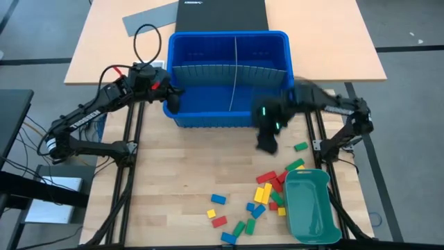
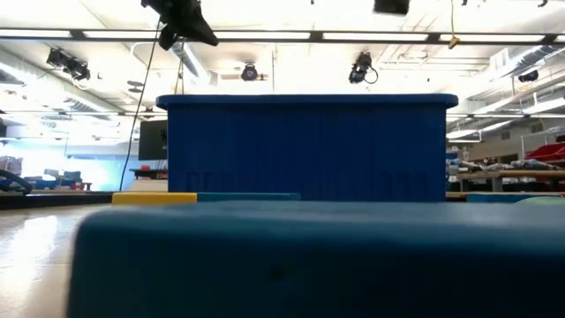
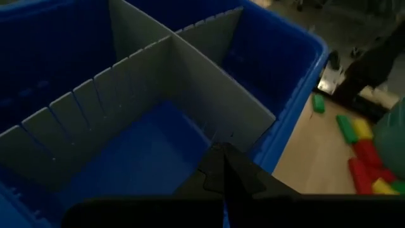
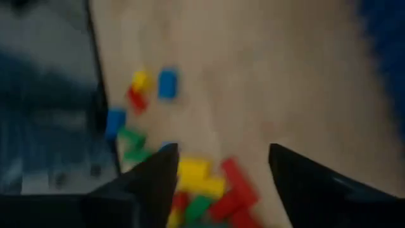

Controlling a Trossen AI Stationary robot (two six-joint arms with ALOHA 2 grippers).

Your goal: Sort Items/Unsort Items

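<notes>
1. Small rectangular toy blocks (image 1: 267,194) in red, yellow, green and blue lie scattered on the wooden table (image 1: 187,180), most of them heaped just beside the near-left rim of the teal-green oblong plastic tray (image 1: 309,205), a few strays farther out to the tray's left. None shows inside the big blue plastic bin (image 1: 229,76).

2. Right gripper (image 4: 221,168) hangs above the table between the tray and the bin, jaws spread wide and holding nothing, the block heap showing between its fingers in the right wrist view.

3. Risk, as I judge it: the blocks are packed touching one another against the tray, so fingers closing there could catch two at once, or push neighbours away or under the tray's rim. A block gripped off-centre could twist out on the way to the bin.

4. A single green block (image 1: 300,146) lies apart, between the tray and the bin; it looks the easier pick.

5. Beyond the tray, the bin is split by flat grey slotted divider sheets (image 3: 145,82); a block dropped onto a divider edge could fall into the wrong compartment.

6. Left gripper (image 1: 173,103) waits over the bin's left compartment, farthest from the tray; its jaws look closed to a point and empty.
</notes>
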